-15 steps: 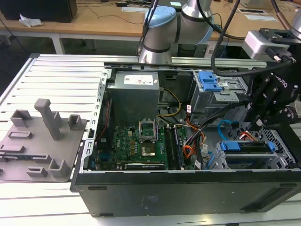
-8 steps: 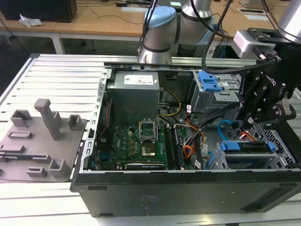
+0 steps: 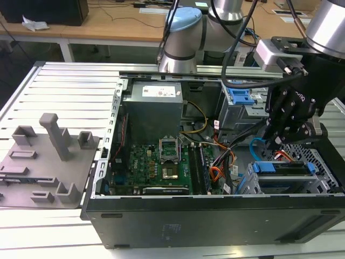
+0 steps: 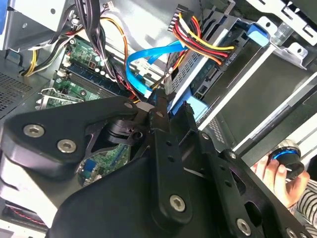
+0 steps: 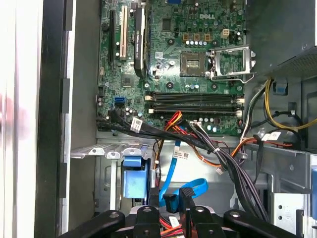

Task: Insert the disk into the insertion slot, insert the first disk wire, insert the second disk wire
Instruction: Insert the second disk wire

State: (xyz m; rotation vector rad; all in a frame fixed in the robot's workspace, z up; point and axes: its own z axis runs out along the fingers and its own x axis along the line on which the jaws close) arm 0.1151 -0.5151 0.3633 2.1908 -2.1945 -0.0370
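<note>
One gripper (image 5: pixel 168 201) part open around the second disk wire (image 5: pixel 172 168) at its dark plug, beside the disk (image 3: pixel 283 167) seated in the insertion slot (image 3: pixel 323 170); step judged second-wire insertion, needing plug squared to socket.

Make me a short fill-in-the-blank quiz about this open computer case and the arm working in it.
The disk sits in the insertion slot, framed by a ___ carrier. The second disk wire curves in a ___ near the gripper. The grey fixture lies outside the computer case on the exterior view's ___. Missing words: blue; loop; left.
</note>
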